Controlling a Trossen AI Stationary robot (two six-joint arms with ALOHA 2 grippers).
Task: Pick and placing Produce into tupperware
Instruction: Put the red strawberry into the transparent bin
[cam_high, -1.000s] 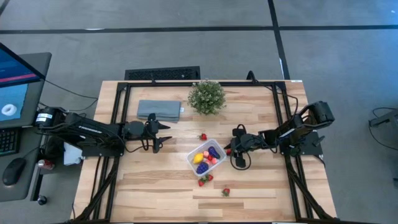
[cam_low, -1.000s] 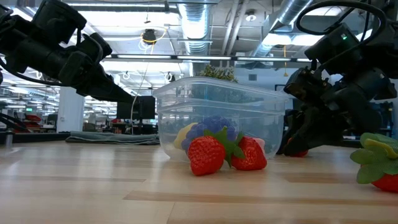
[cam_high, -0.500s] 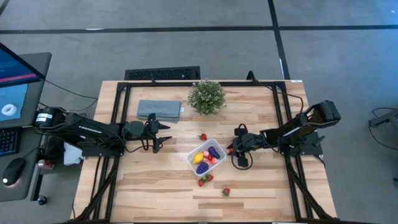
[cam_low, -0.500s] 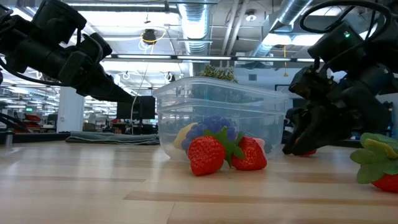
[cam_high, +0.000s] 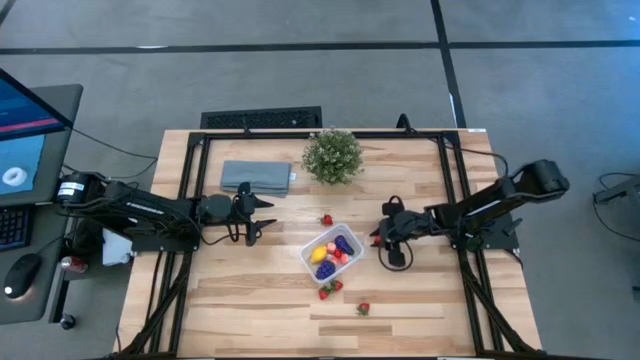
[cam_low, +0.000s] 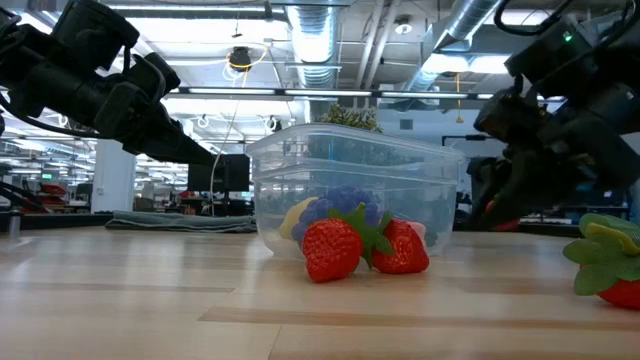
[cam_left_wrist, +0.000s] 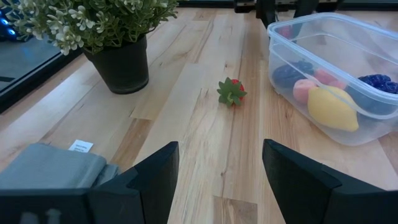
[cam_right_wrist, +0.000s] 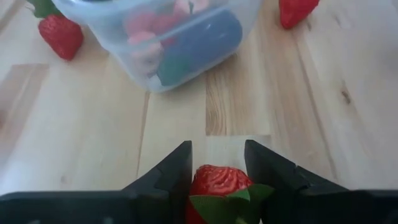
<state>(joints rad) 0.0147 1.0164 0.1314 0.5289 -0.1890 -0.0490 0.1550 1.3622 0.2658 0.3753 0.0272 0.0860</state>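
Note:
The clear tupperware (cam_high: 331, 252) stands mid-table with yellow, purple and pink produce inside. Just off its right side, my right gripper (cam_right_wrist: 217, 158) is shut on a red strawberry (cam_right_wrist: 217, 182). Loose strawberries rest on the table: one (cam_high: 326, 219) beyond the box, two (cam_low: 332, 248) touching each other at its near side, and one (cam_high: 363, 308) nearer the front edge. My left gripper (cam_left_wrist: 221, 149) waits open to the left of the box, over bare wood. My right gripper pinches the strawberry by its two sides (cam_right_wrist: 198, 180) between its two fingers. The green leaf cap (cam_right_wrist: 225, 205) faces back toward the wrist and the red tip points away. The fingers slant down from the table's right side. In the low view the gripper (cam_low: 497, 212) stands above the tabletop.
A bushy green potted plant (cam_high: 332, 155) stands at the far middle, with a folded grey-blue cloth (cam_high: 256, 177) to its left. Black frame rails run along the table's left, right and far edges. The tupperware stands between the two grippers, and bare wood lies along the front.
My right gripper has risen and drawn back a little toward the table's right edge, staying shut on the strawberry. The strawberry, low at the tabletop a second ago, has gone up with it.

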